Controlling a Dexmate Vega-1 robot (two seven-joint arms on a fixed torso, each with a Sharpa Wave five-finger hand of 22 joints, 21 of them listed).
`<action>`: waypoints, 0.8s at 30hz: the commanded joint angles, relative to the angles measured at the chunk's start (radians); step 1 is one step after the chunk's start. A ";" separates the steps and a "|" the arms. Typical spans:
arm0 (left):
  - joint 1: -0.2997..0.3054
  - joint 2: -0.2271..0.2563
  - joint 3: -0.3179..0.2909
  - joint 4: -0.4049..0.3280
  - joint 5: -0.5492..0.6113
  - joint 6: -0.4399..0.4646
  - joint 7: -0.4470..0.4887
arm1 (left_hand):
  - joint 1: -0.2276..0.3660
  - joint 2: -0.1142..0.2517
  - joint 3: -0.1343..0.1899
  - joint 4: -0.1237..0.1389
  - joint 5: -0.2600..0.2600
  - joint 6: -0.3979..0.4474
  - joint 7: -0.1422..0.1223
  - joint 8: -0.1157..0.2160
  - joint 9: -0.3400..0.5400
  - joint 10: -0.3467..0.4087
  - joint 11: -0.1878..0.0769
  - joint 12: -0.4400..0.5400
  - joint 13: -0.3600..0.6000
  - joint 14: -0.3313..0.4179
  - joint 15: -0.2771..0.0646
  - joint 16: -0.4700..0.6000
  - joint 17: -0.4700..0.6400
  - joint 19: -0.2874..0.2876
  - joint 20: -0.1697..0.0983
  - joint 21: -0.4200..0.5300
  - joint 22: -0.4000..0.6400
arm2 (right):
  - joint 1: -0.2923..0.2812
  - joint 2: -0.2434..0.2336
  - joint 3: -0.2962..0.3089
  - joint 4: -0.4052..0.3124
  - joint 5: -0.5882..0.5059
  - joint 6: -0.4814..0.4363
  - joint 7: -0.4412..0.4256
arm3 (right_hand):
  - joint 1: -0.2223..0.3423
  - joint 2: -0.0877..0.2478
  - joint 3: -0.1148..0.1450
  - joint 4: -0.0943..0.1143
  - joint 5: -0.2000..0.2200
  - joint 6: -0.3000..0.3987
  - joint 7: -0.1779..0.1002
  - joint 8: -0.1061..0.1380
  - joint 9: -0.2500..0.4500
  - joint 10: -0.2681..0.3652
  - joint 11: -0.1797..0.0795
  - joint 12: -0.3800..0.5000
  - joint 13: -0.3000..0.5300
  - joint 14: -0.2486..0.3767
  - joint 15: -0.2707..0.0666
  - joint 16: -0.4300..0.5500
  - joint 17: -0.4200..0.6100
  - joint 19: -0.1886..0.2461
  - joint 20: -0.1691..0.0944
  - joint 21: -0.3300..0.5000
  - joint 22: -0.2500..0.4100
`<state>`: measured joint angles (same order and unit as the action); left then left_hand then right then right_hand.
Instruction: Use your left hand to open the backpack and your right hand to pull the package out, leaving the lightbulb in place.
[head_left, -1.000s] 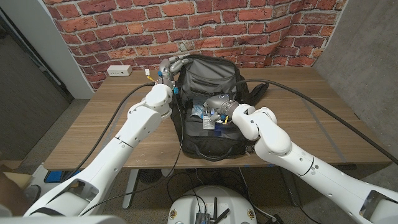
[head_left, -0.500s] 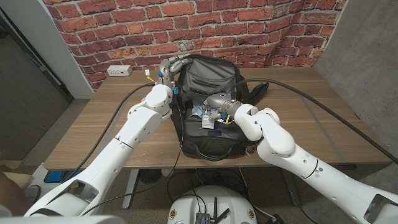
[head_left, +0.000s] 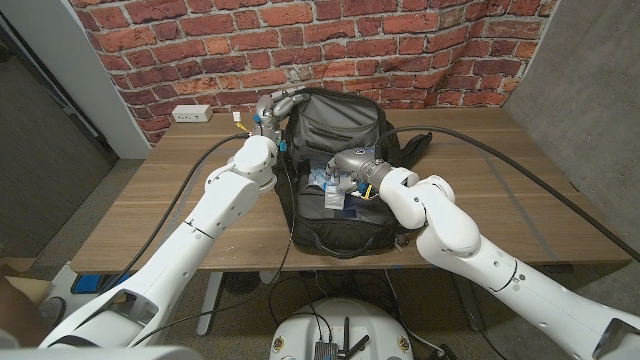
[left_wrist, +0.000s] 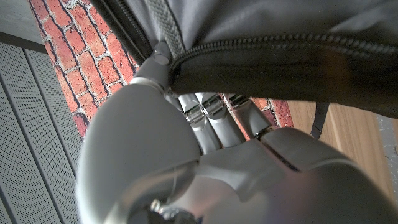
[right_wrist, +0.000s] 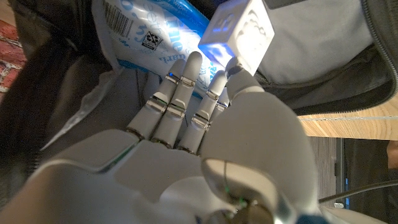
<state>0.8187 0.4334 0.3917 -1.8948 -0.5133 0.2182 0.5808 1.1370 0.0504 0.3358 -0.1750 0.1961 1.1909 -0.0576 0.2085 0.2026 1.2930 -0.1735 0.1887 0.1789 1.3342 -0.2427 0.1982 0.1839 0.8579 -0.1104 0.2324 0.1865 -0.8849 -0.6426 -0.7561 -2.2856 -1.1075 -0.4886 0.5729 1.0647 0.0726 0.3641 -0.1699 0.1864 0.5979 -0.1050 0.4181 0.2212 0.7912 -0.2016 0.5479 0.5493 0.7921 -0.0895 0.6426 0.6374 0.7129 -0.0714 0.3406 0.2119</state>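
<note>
On the wooden counter (head_left: 170, 190), the black backpack (head_left: 345, 125) lies open near the middle. The left hand (head_left: 275, 105) grips the raised flap at the bag's far left edge, fingers hooked under the zipper rim. Inside the opening, the right hand (head_left: 345, 168) reaches with fingers (right_wrist: 180, 93) extended, touching the blue-and-white package (right_wrist: 143, 31); a firm hold cannot be confirmed. A small white box (right_wrist: 242, 31) sits beside the package.
</note>
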 joint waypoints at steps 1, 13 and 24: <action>-0.004 0.001 0.001 0.000 0.000 0.008 -0.002 | 0.000 0.010 0.010 0.004 0.007 0.003 0.008 0.007 0.002 0.011 -0.001 0.005 0.011 0.008 0.001 0.008 0.005 0.003 -0.094 -0.005 -0.001 | -0.005 -0.009 0.013 -0.035 0.005 -0.007 0.053 | -0.017 -0.024 -0.013 0.011 0.003 -0.025 0.009 -0.011 0.003 -0.052 0.014 -0.013 0.012 -0.038 -0.135 -0.048 -0.002 -0.025 -0.094 0.003 0.003; -0.003 -0.002 0.001 0.001 0.000 0.004 -0.001 | -0.001 0.011 0.010 0.004 0.007 0.004 0.007 0.008 0.002 0.012 -0.002 0.006 0.011 0.007 0.002 0.008 0.005 0.002 -0.094 -0.006 -0.001 | 0.023 0.006 0.007 -0.047 -0.012 -0.023 0.154 | -0.131 -0.083 -0.057 0.035 -0.008 -0.158 0.056 -0.068 0.000 -0.227 0.070 -0.136 -0.036 -0.201 -0.116 -0.181 -0.026 -0.095 -0.045 -0.013 -0.015; -0.002 -0.005 0.003 0.005 -0.001 0.004 0.001 | -0.001 0.010 0.010 0.004 0.007 0.005 0.007 0.008 0.002 0.012 -0.003 0.006 0.011 0.007 0.001 0.008 0.005 0.003 -0.094 -0.006 -0.001 | 0.064 0.022 -0.005 -0.033 -0.017 -0.032 0.249 | -0.191 -0.105 -0.090 0.035 -0.010 -0.290 0.098 -0.127 -0.008 -0.377 0.107 -0.252 -0.071 -0.354 -0.070 -0.255 -0.047 -0.146 -0.005 -0.038 -0.024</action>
<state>0.8166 0.4315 0.3927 -1.8949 -0.5129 0.2227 0.5794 1.1370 0.0504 0.3358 -0.1750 0.1933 1.1930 -0.0556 0.2081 0.2020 1.2963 -0.1701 0.1883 0.1789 1.3341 -0.2426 0.2002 0.1838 0.8579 -0.1105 0.2324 0.1865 -0.8548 -0.6334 -0.7514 -2.3249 -1.1201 -0.5115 0.7388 0.8859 -0.0305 0.2818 -0.1334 0.1773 0.3260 -0.0118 0.2979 0.2135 0.4325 -0.1009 0.3082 0.4796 0.4567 -0.0466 0.3936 0.5912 0.5772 -0.0558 0.3067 0.1859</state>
